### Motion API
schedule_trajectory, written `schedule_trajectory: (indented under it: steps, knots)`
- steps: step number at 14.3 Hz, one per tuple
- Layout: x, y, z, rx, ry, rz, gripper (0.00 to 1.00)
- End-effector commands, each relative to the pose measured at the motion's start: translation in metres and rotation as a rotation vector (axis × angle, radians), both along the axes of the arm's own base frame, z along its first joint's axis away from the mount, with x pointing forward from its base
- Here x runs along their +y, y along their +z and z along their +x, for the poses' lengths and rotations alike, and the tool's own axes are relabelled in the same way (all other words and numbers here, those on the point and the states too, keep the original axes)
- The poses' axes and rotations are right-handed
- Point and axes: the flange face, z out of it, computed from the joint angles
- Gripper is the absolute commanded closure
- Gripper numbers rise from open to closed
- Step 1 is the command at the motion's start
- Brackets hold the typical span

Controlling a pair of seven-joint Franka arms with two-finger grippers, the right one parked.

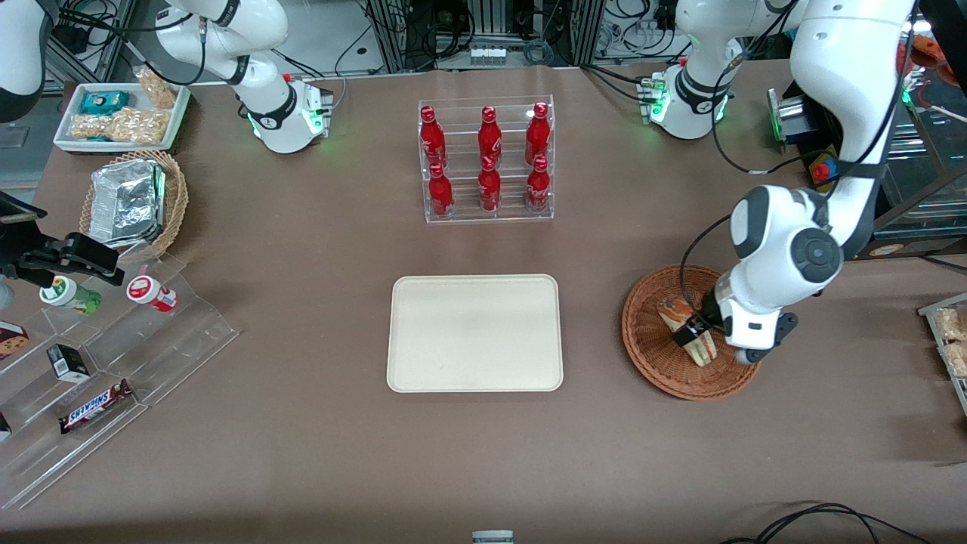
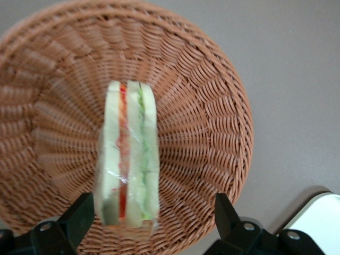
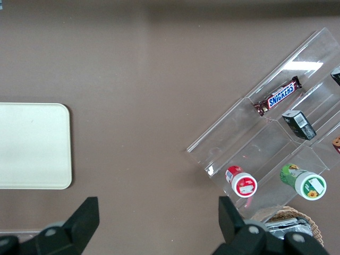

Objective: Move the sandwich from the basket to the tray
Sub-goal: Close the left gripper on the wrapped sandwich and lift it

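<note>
The small clear-wrapped triangular sandwich (image 2: pixel 128 154) is standing on edge in the round reddish-brown wicker basket (image 2: pixel 207 133). The left gripper (image 2: pixel 151 220) is hovering over it, fingers spread apart, neither finger (image 2: pixel 79 215) touching the bread. The flat cream rectangular tray (image 1: pixel 475 333) is lying nearby.

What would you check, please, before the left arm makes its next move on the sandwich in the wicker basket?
1. Sandwich in the basket: ok, lying on edge.
2. Gripper over the sandwich: ok, low above the basket.
3. Fingers open: ok; both are above the bread, one nearer to it sideways.
4. Sandwich centred between the fingers: not ok, it is off to one finger.
5. Cream tray bare for the drop: ok.
6. Firm hold on the sandwich: not ok, not yet gripped.
</note>
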Motion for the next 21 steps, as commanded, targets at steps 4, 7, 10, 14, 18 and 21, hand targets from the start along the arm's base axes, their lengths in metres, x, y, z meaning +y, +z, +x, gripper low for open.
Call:
schedule_trajectory:
  steps: [4, 7, 10, 14, 18, 21]
  knots:
    - [0.001, -0.022, -0.004, 0.037, -0.027, 0.047, 0.0]
    - [0.008, -0.03, -0.005, 0.064, -0.021, 0.052, 0.1]
    - [0.016, -0.032, -0.007, 0.097, -0.018, 0.068, 0.63]
    - [0.023, -0.02, -0.001, 0.122, -0.011, 0.076, 0.99]
    - [0.023, 0.036, 0.008, 0.124, -0.06, 0.108, 0.97]
    - [-0.011, 0.07, -0.002, 0.16, -0.135, 0.123, 0.97]
